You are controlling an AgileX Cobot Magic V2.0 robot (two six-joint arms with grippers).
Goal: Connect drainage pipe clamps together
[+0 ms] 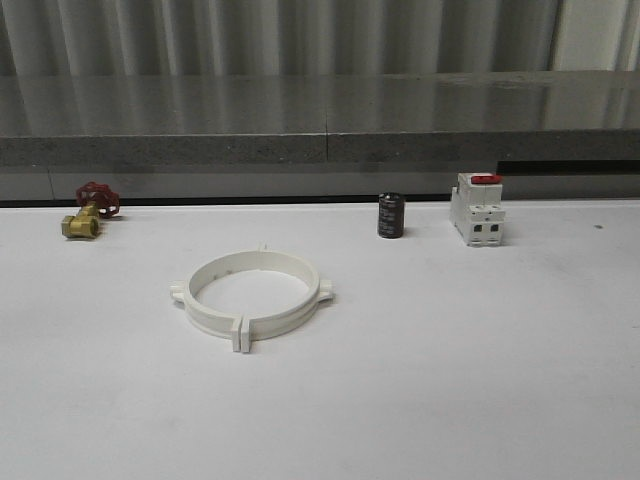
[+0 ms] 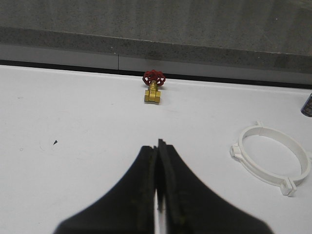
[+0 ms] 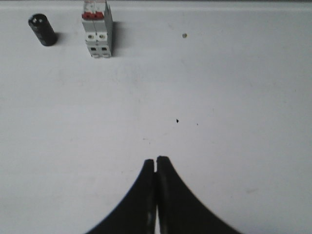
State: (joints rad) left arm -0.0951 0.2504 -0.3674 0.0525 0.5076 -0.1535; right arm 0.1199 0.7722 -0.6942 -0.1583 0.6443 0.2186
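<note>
The two white drainage pipe clamps (image 1: 252,292) lie flat on the white table, their end tabs meeting so that they form one closed ring, left of centre. The same ring (image 2: 273,157) appears in the left wrist view, off to one side of my left gripper (image 2: 158,146). That gripper is shut with nothing between its black fingers and hangs over bare table, apart from the ring. My right gripper (image 3: 156,162) is also shut and empty, over bare table well short of the black cylinder and the switch.
A brass valve with a red handle (image 1: 88,212) sits at the back left. A black cylinder (image 1: 391,215) and a white boxy switch with a red top (image 1: 477,209) stand at the back right. A grey ledge (image 1: 320,120) runs behind the table.
</note>
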